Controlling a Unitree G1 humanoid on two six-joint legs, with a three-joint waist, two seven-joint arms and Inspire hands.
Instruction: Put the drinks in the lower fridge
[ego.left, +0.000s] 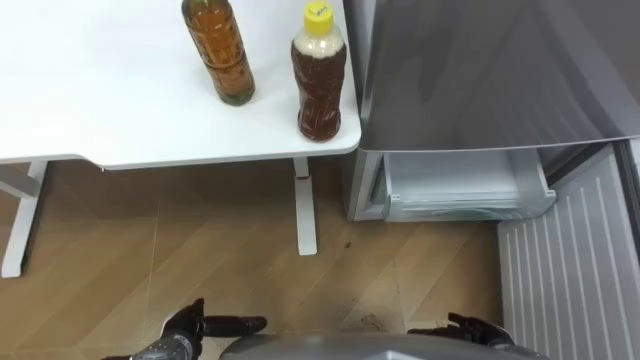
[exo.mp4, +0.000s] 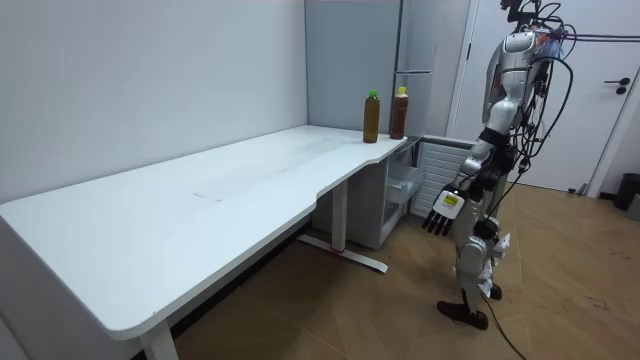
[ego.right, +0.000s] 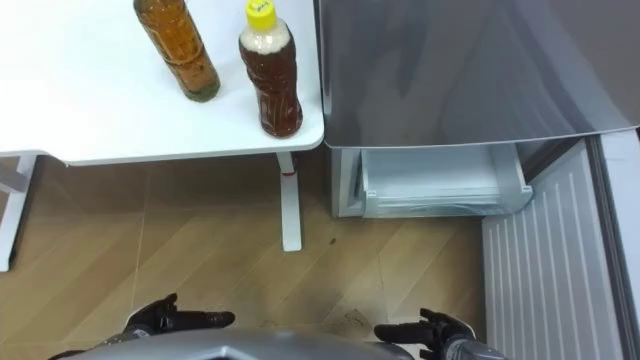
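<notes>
White table (ego.left: 120, 120), long, set against a pale wall (exo.mp4: 150, 90); wood-plank floor (ego.left: 200, 260) under it. The table's far end butts up beside a grey fridge (ego.left: 480, 70).

Drinks: both on the table, at the corner nearest the fridge. Lighter amber bottle (ego.left: 220, 55) stands upright, a little in from the edge. Yellow-capped bottle (ego.left: 320, 80), with darker contents, stands upright just beside it, close to the front edge and the corner. The two are apart, not touching.

Fridge: lower door (ego.left: 570, 270) swung open, ribbed inner face showing. Pale drawer (ego.left: 465, 185) visible in the lower compartment; no bottle seen in it.

Robot: stands upright on the floor facing the table corner and the fridge, a short way back from both. Left hand (ego.left: 185, 335) low at its side, fingers loose and extended, holding nothing. Right hand (ego.left: 472, 330) likewise low, fingers relaxed, empty.
</notes>
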